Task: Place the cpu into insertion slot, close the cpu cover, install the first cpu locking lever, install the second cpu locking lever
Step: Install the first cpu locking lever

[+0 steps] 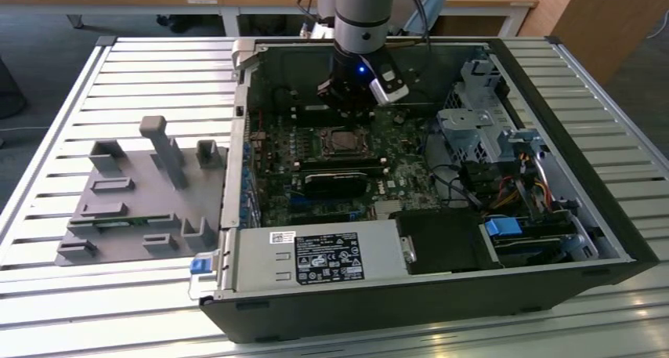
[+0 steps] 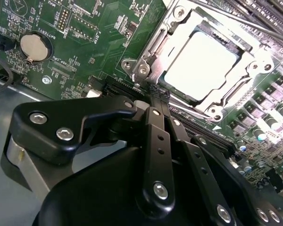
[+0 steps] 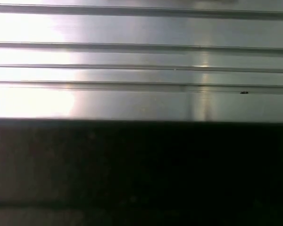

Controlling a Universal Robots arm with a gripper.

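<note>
The single gripper (image 2: 159, 94) hangs inside the open computer case (image 1: 585, 217), its two fingers (image 2: 161, 136) pressed together with nothing between them, tips just beside the socket's edge. In the second wrist view one cpu (image 2: 200, 66) lies seated in the insertion slot (image 2: 148, 49), with the cpu cover (image 2: 247, 70) down around it. One round coin battery (image 2: 34, 47) sits on the green motherboard (image 2: 94, 42). In the exterior view one grey parts fixture (image 1: 136, 193) rests on the slatted table (image 1: 105, 311), at the exterior view's left.
</note>
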